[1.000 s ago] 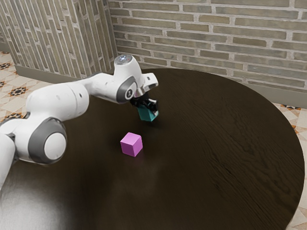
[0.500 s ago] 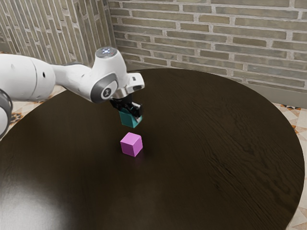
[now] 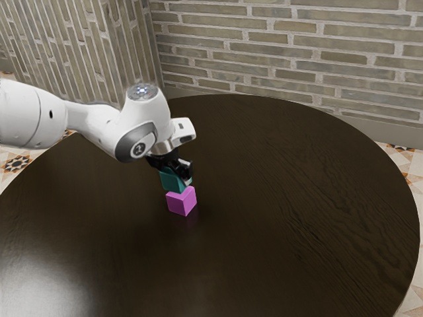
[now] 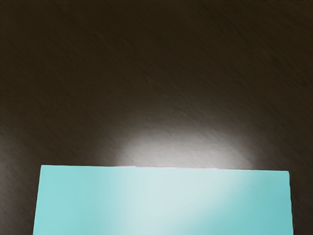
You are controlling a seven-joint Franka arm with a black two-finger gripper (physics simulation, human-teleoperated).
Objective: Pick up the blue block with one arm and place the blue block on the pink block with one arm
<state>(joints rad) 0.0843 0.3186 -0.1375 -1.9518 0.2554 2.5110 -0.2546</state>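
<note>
"So, where was the blue block?"

"Clamped in the gripper, black fingers pressing two of its sides. It was a flat-faced teal cube, hanging squarely over the pink block. Whether the two faces met, I couldn't tell."

"And the hand's camera?"

"The blue block looked smooth and glossy, with a thin pink sliver along one edge. Beyond it lay the table, dark wood grain with a pale sheen."

"The table's shape?"

"Round, standing before a brick wall."
</note>
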